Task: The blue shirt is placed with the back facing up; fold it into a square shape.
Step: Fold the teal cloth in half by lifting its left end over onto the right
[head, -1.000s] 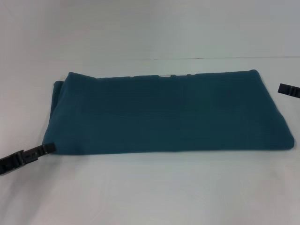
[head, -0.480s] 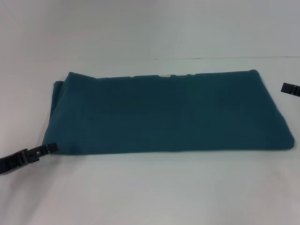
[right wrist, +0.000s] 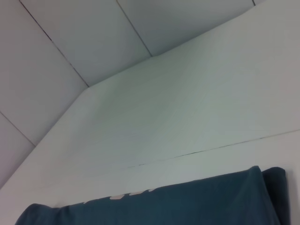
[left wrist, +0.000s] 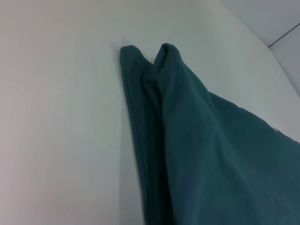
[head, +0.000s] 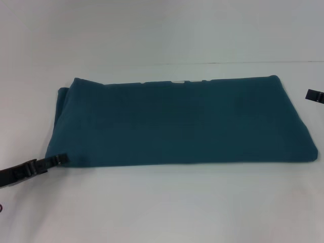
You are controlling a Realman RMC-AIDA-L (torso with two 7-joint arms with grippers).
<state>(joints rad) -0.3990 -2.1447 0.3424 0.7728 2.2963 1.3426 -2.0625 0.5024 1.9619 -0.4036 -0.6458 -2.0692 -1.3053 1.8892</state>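
We see the blue shirt lying on the white table as a long, wide band, its sleeves and sides no longer showing as separate flaps, so we judge that the lengthwise folds are done. It is a rectangle, clearly wider than deep, not yet a square. What remains, in our view, is to bring one short end over the other, perhaps more than once, and flatten the stack.

Our left gripper sits low at the shirt's near left corner, its tip touching the cloth edge; we cannot tell whether its fingers are spread or pinching the fabric. The left wrist view shows layered, rounded fold edges at that end of the shirt. Our right gripper is just visible at the far right, apart from the shirt, and its fingers' state is likewise unclear.
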